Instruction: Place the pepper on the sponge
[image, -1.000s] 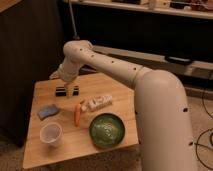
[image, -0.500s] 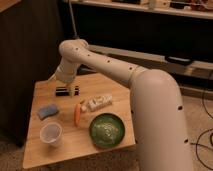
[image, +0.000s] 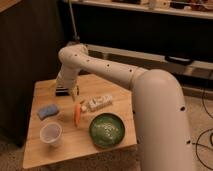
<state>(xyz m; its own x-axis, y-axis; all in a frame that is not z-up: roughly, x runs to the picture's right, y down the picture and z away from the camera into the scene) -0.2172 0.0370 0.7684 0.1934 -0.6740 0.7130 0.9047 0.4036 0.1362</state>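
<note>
**Gripper.** The gripper (image: 73, 92) is over the rear left part of the worktop (image: 112, 86), pointing down from the end of the white arm (image: 112, 72). It is above a small black block (image: 61, 91) and behind the pepper (image: 77, 114). Whether it touches the block or the worktop is not discernible. Its opening state cannot be determined in this view. Nothing is visibly held in it.

**Pepper.** The pepper lies flat on the worktop, with its long axis running roughly from rear to front. It is near the gripper but apart from it. It lies between the sponge (image: 48, 111) on its left and a white bottle (image: 98, 103) on its right. Its rear end is just beside the near end of the bottle. Its front end is close to the left rim of a green bowl (image: 106, 131).

**Sponge.** The sponge lies flat near the left edge of the worktop, forward of the black block. It is separated from the pepper by a strip of bare wood. Nothing rests on it.

**Other items.**
- A clear cup (image: 51, 134) stands upright in front of the sponge, near the front left corner.
- The bowl sits at the front right of the worktop.
- The bottle lies on its side, behind the bowl.
- The arm runs from the large segment at the lower right, up and leftwards over the worktop, then bends down to the gripper.
- A dark cabinet (image: 25, 45) stands to the left of the worktop.
</note>
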